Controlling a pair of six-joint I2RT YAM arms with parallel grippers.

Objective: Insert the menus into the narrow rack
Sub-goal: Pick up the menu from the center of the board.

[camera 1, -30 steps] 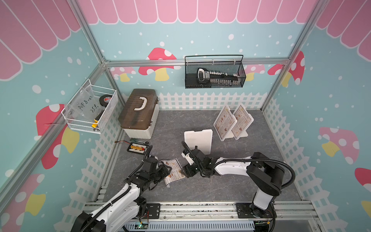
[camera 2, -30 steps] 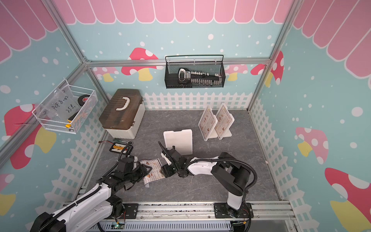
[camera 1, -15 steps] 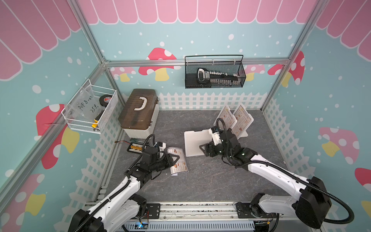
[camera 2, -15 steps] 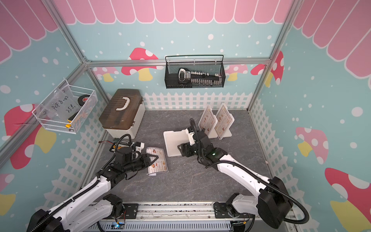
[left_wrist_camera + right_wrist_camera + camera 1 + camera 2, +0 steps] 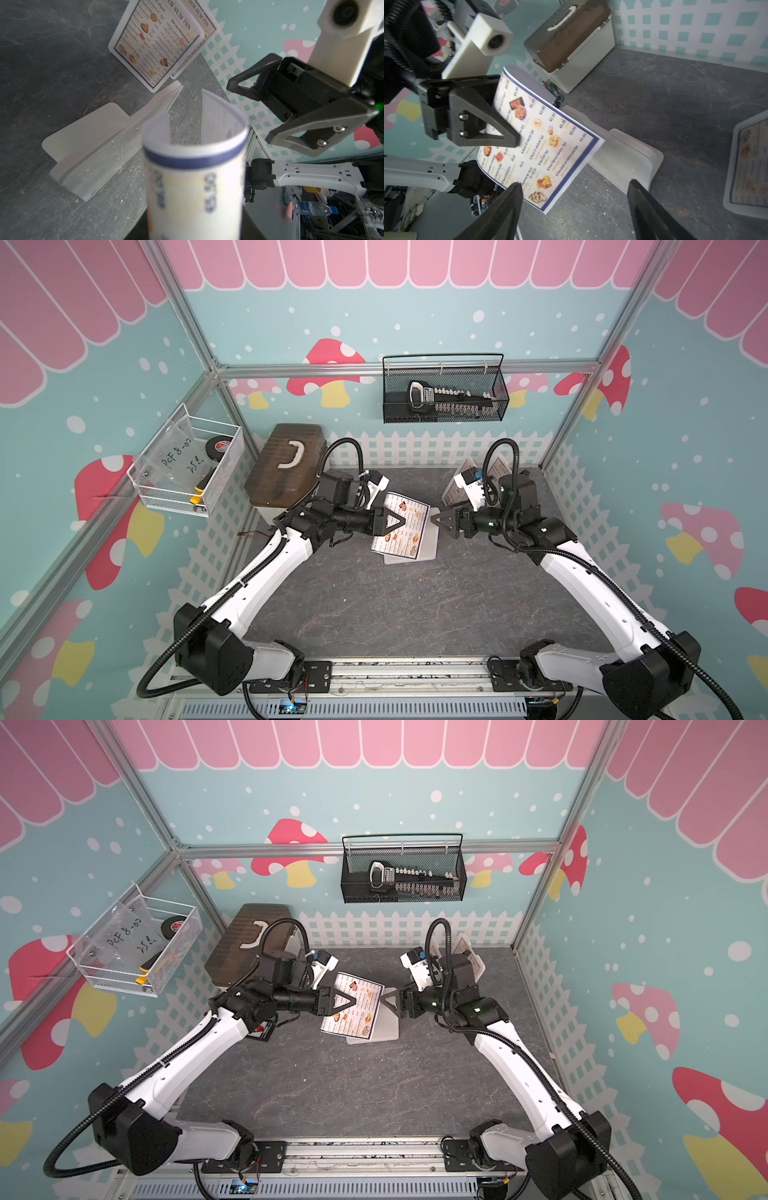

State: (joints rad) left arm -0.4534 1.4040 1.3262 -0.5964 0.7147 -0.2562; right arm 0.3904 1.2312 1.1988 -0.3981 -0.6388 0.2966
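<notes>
**Hand-over pose above the rack.** The left end effector point(image 5: 402, 521) is squeezing a menu point(image 5: 409, 537) across its middle. The squeeze bows the thin laminated sheet into a trough, as the left wrist view shows. This curl probably stiffens the sheet, so its free edges do not droop. The menu hangs clear of the surface point(image 5: 395, 605). Directly beneath the left fingertips lies the narrow rack point(image 5: 432, 541), its slot empty. The right end effector point(image 5: 435, 519) faces the left one across the sheet, with its jaws spread wide and grasping nothing. Its tips sit just beside one of the menu's free edges. It appears placed to take that edge and flatten the sheet, since a bowed sheet would likely jam at so narrow a slot. Two more menus point(image 5: 158, 41) stand upright and leaning behind the right end effector, near the picket fence point(image 5: 415, 448). Each rests in a white holder of its own.
</notes>
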